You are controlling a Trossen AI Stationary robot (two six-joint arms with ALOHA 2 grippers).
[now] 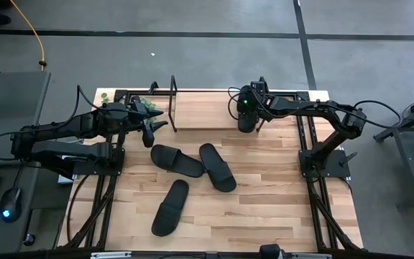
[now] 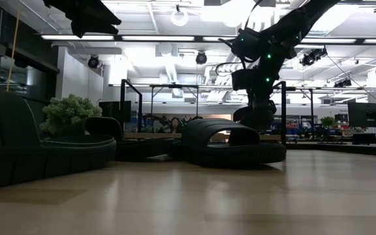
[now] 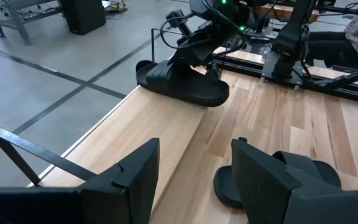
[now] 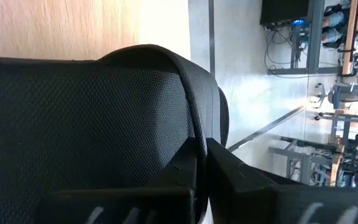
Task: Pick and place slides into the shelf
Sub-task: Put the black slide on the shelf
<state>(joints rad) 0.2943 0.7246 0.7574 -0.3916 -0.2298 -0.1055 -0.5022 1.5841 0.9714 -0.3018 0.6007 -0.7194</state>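
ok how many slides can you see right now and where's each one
4. Three slides lie on the table: one beside another at mid-table, one nearer the front. The fourth sits on the shelf, gripped by the right gripper.

Three slides point(image 1: 192, 175) are lying loose on the wooden bench point(image 1: 264, 208), and a fourth slide point(image 3: 182, 83) is sitting on the shelf point(image 1: 200, 115).

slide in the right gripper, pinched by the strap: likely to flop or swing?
Probably little flop: the slide, pinched at its strap by the right gripper, sits level on the shelf, sole unbent. Likely light. Its textured strap should resist slipping.
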